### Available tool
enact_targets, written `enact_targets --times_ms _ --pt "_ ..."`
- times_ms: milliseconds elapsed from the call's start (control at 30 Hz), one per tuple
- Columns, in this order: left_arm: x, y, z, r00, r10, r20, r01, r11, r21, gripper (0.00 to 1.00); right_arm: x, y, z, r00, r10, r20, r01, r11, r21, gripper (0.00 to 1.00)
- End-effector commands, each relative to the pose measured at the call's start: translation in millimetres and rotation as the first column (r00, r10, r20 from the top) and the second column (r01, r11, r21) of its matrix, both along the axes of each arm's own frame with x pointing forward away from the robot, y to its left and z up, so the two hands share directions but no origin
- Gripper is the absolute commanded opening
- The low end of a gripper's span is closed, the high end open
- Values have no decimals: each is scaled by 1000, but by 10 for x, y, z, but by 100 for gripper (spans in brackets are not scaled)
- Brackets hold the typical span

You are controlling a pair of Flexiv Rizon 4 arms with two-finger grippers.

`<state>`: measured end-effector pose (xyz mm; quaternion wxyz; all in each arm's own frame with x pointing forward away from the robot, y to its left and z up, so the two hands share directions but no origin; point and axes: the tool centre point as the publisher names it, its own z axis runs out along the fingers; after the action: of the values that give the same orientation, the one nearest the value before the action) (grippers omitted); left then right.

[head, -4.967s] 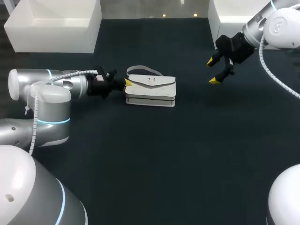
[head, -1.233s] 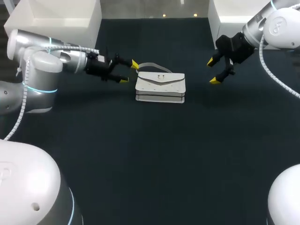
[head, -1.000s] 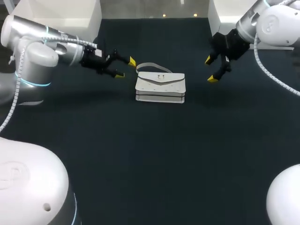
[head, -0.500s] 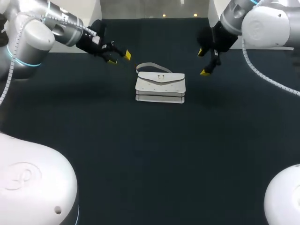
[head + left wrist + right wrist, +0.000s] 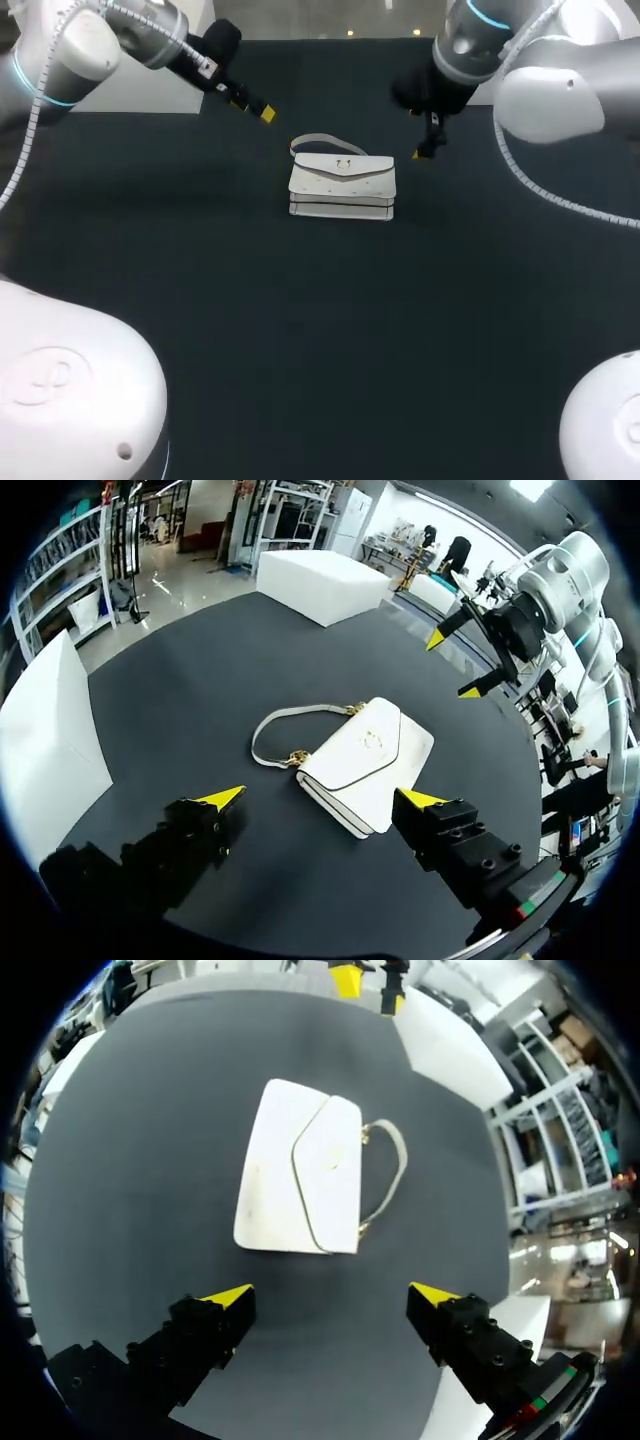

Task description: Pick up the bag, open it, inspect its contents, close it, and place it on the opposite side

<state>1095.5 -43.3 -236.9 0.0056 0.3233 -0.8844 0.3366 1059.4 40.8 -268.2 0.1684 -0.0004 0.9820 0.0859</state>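
**Bag (image 5: 342, 186) lying free, flanked from above on two sides**

Lies flat on the dark table (image 5: 300, 330), toward 12 o'clock from its middle, flap up and closed. Trails its strap (image 5: 318, 141) in a loop off the 11 o'clock edge. Touches nothing but the tabletop. Off at 10 o'clock from it, raised: the left gripper (image 5: 320, 800), fingers spread wide, empty, well clear of the strap. Off at 2 o'clock, likewise raised: the right gripper (image 5: 330, 1294), also agape and holding nothing, looking down over the flap. Probably poised so to close in from both sides for the pick-up; opening not yet begun.
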Motion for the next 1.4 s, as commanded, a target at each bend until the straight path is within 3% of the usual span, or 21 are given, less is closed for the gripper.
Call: enact_targets --times_ms 33,367,467,533,1033,1167,1400 --pt "-2 14 28 998 -36 44 34 999 38 100 -55 55 -28 993 -30 118 35 998 -45 100" --pt "12 38 20 974 -145 172 120 982 145 100 -103 69 -52 967 -68 247 81 996 -42 100" --pt "-2 42 -6 976 -173 134 142 966 214 100 -139 85 -54 951 -71 301 95 993 -64 100" --pt "-8 52 -21 984 -163 73 145 968 205 100 -160 113 -90 968 -45 247 63 996 -67 100" --pt "-8 52 -21 984 -163 73 145 968 205 100 -160 113 -90 968 -45 247 63 996 -67 100" --pt "19 -54 -58 930 -277 240 246 958 150 100 -191 198 -49 958 -35 283 63 994 -89 100" --pt "137 -196 -130 828 -406 387 357 914 193 100 -305 340 -86 927 12 375 34 993 -116 100"
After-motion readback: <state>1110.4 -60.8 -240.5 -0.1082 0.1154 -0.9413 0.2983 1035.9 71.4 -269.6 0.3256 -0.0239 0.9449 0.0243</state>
